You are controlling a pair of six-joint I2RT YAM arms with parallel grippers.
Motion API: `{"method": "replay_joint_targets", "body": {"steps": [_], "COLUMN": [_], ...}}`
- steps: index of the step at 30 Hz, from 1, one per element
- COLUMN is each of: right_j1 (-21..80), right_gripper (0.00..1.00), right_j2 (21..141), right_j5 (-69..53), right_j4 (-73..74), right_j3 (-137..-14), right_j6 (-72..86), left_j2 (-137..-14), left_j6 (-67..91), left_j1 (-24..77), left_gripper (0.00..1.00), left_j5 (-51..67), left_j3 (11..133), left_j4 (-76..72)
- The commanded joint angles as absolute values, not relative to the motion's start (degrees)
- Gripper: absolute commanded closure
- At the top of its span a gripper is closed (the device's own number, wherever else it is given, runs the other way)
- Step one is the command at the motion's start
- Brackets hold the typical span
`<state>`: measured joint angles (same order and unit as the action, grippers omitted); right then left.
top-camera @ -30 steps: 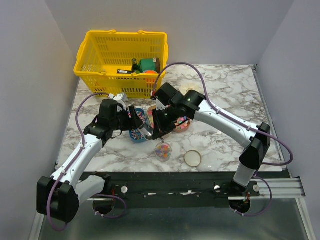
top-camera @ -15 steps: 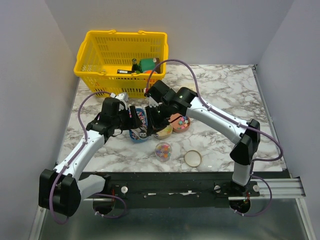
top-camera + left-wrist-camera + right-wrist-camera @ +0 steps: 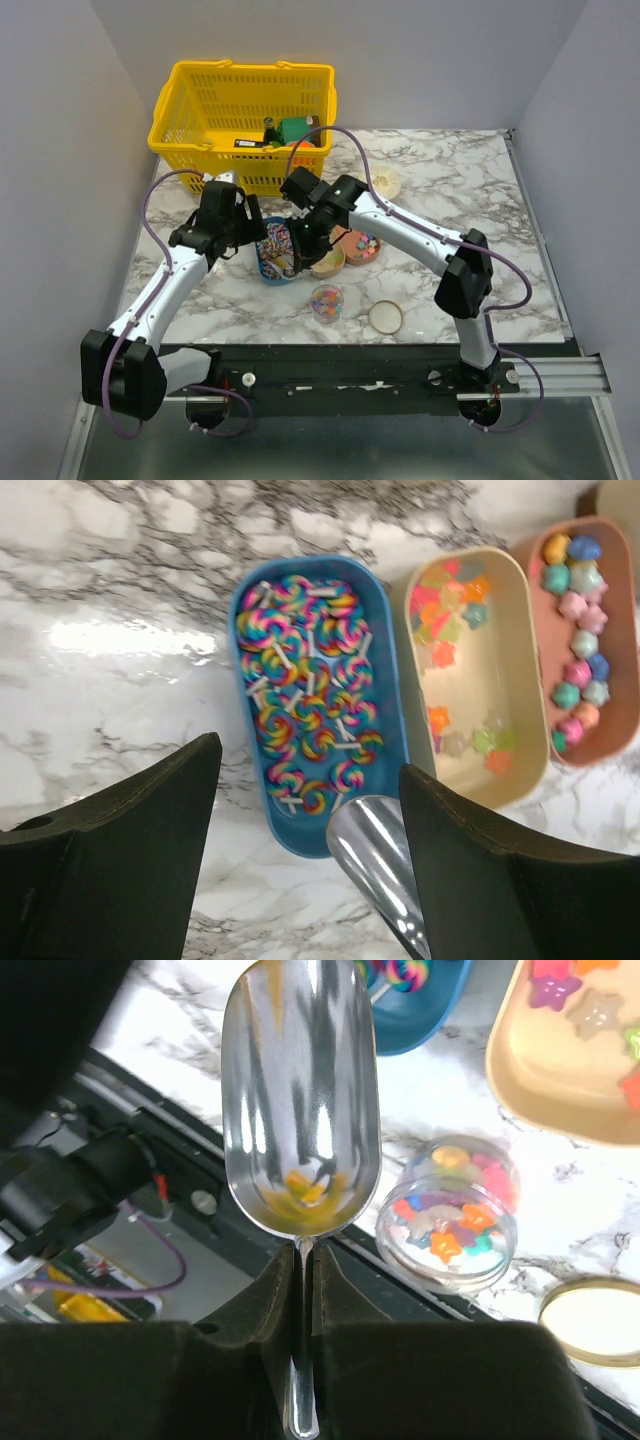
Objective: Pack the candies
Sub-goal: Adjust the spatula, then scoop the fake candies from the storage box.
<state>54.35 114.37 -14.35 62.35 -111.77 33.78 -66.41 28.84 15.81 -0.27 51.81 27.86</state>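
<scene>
**A:** So the right gripper (image 3: 300,1272) is clamped on the scoop (image 3: 300,1090) handle, and the left gripper (image 3: 310,770) hangs wide open over the blue tray (image 3: 392,720). Any tips?

**B:** I'd keep the scoop shallow, slide it under the swirl candies (image 3: 310,695), then tip slowly into the jar (image 3: 450,1222). Compared with a second ago, the scoop is a little lower, still at the tray's near end. The left arm has backed toward the basket (image 3: 245,120).

Place: robot lab cell
Walls: plain grey panels (image 3: 60,150) on 3 sides
Table: marble-look top (image 3: 460,180), black rail (image 3: 340,368) at near edge
Rig: left arm (image 3: 165,295), right arm (image 3: 415,232), cabled
</scene>
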Motion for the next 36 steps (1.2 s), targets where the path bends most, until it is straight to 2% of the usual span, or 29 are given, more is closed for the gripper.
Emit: {"method": "replay_joint_targets", "body": {"steps": [1,21,25,31,36], "right_j1": [54.6,54.5,54.4,53.4,52.9], "right_gripper": [0.99,0.99,0.99,0.99,0.99], "right_j2": [120.1,128.1,129.0,130.4,130.9], "right_j5": [-11.6,-14.5,-15.1,-16.2,-17.2], "right_j4": [67.8,68.8,68.9,69.0,69.0], "right_j3": [-117.1,-121.9,-122.5,-124.1,-124.6], "right_j6": [31.6,27.8,27.3,26.7,25.9], "left_j2": [-69.5,-79.5,-80.3,-81.4,-82.1], "left_j6": [31.9,31.8,31.6,31.5,31.3], "left_j1": [13.4,12.3,12.3,12.3,12.3], "left_gripper": [0.17,0.5,0.63,0.74,0.78], "left_j5": [-6.2,4.2,5.0,5.8,6.2], "left_j3": [52.9,49.0,48.6,48.2,48.1], "left_j4": [32.4,30.7,30.3,30.3,30.2]}}
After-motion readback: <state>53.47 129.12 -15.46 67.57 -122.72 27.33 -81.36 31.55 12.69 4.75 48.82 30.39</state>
